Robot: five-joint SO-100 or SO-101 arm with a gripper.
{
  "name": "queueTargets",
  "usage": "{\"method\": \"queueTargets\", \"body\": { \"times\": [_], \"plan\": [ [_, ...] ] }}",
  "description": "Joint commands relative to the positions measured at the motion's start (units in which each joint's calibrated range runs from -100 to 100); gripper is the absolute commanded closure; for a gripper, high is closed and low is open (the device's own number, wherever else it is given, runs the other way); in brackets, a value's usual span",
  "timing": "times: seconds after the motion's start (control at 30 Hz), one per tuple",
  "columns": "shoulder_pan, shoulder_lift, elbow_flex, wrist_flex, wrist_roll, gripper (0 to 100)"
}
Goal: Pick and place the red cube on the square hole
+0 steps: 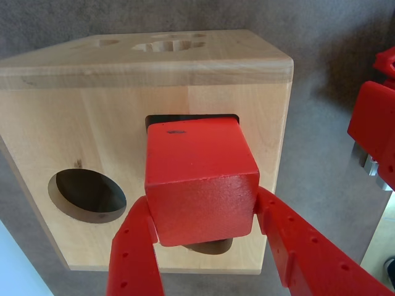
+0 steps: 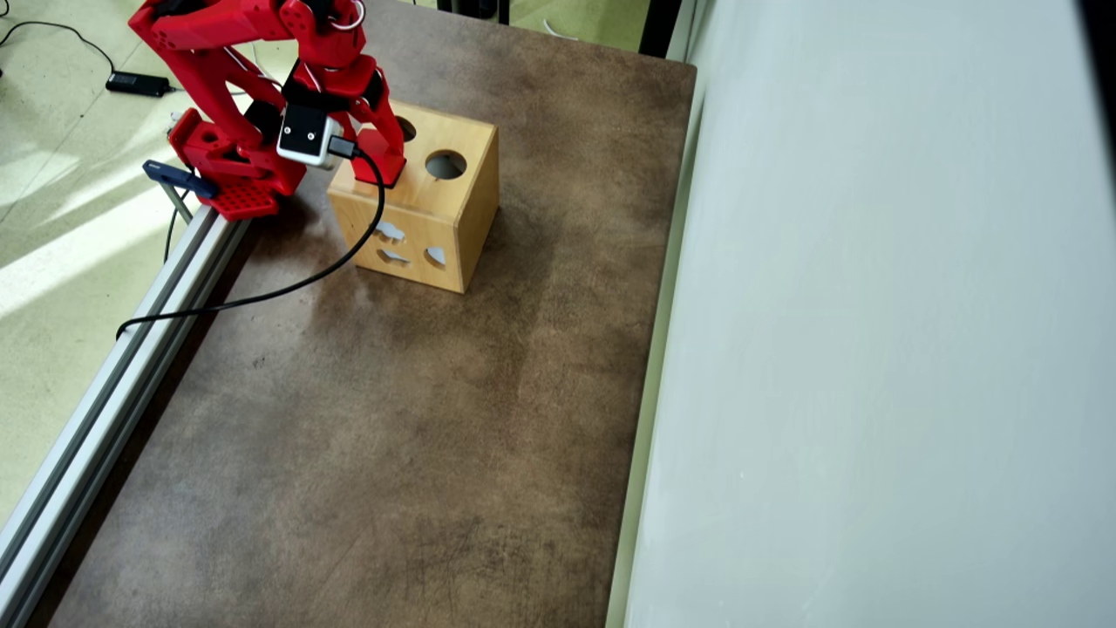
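In the wrist view the fingers (image 1: 203,237) are clamped on the cube (image 1: 199,182), one red finger pressing its lower left side and the other its lower right. The cube sits over the box (image 1: 80,123), and its far end overlaps the square hole (image 1: 192,118), of which only a dark strip shows along the top and at the upper corners. Whether the cube has entered the hole or is only held against it cannot be told. A round hole (image 1: 86,195) lies at 9 o'clock from the cube on the same face, and part of another opening shows just under the cube at 6 o'clock.

In the overhead view the arm (image 2: 261,52) reaches in from the upper left, with the fingers (image 2: 381,170) down on the top of the box (image 2: 462,218). The box stands on the brown table (image 2: 392,436), near its 11 o'clock corner. A black cable (image 2: 261,296) trails from the wrist camera across the table.
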Motion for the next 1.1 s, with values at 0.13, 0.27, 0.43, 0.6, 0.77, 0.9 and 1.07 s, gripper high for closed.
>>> {"method": "queueTargets", "body": {
  "times": [0.13,0.27,0.43,0.6,0.77,0.9,1.07],
  "plan": [
    [0.2,-2.1,-0.2,0.6,0.4,81],
    [0.2,-2.1,-0.1,0.6,0.3,81],
    [0.2,-1.5,-0.1,0.6,0.3,81],
    [0.2,-1.2,-0.1,0.5,0.3,81],
    [0.2,-1.1,0.2,0.5,0.3,81],
    [0.2,-1.2,1.4,0.4,0.3,81],
    [0.2,-1.3,1.4,0.4,0.3,81]
  ]
}}
